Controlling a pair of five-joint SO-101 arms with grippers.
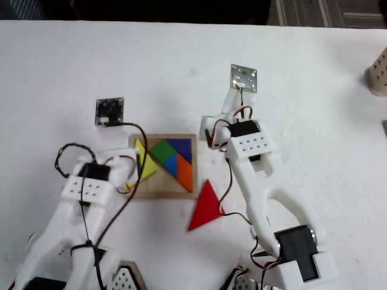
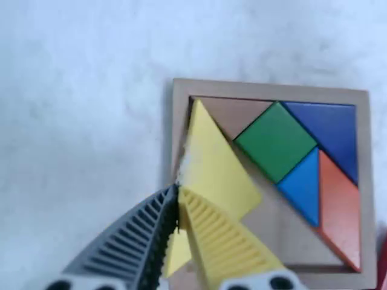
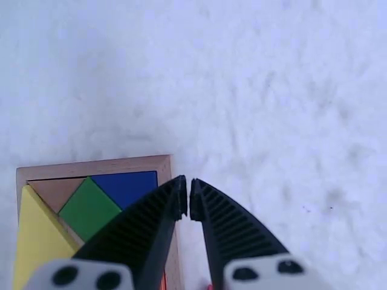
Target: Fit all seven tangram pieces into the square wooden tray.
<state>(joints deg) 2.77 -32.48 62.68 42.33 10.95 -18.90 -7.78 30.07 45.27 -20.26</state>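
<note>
Counted on the white desk (image 1: pixel 314 103): one square wooden tray (image 2: pixel 363 181), seven tangram pieces, two tools. Lying flat inside, packed toward one side: brown triangle, green square (image 2: pixel 275 140), dark blue triangle (image 2: pixel 329 130), light blue triangle (image 2: pixel 302 184), orange piece (image 2: pixel 338 205). Under the closed tips of the left tool (image 2: pixel 178 199): the yellow triangle (image 2: pixel 211 169), tilted across the tray's rim. From the high view: red triangle (image 1: pixel 207 205) on the desk just outside the tray, near the right arm. Closed on nothing: the right tool (image 3: pixel 186 196), beside the tray corner by the dark blue triangle.
</note>
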